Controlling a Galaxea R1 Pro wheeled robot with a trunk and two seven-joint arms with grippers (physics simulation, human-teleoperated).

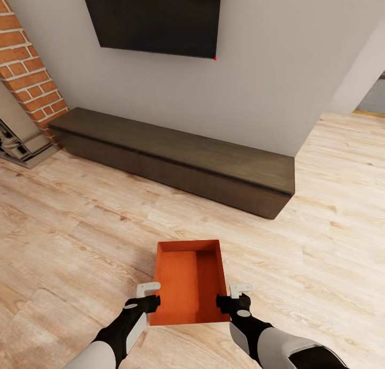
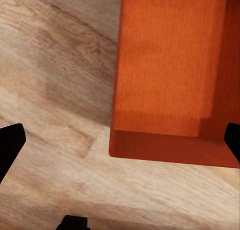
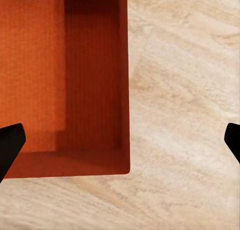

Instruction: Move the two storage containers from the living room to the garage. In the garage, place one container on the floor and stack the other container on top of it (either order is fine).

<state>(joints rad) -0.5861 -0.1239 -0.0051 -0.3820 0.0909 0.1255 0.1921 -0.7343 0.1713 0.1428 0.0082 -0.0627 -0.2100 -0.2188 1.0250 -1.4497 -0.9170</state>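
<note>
One orange-red storage container (image 1: 188, 283) sits open-topped on the light wood plank floor (image 1: 69, 224) of the living room, just in front of me. My left gripper (image 1: 148, 297) is at its near left corner and my right gripper (image 1: 235, 297) at its near right corner. In the left wrist view the container (image 2: 170, 75) has its side wall between the wide-apart black fingertips (image 2: 9, 150). The right wrist view shows the container's partly shadowed inside (image 3: 65, 80), with that gripper's fingertips (image 3: 10, 146) spread across its other side wall. Both grippers are open and hold nothing. The second container is out of view.
A long low dark bench (image 1: 176, 160) runs along the white wall ahead, under a black wall TV (image 1: 155, 16). A red brick fireplace (image 1: 27, 64) stands at the far left. The wall ends at the right, where an opening (image 1: 374, 99) leads on.
</note>
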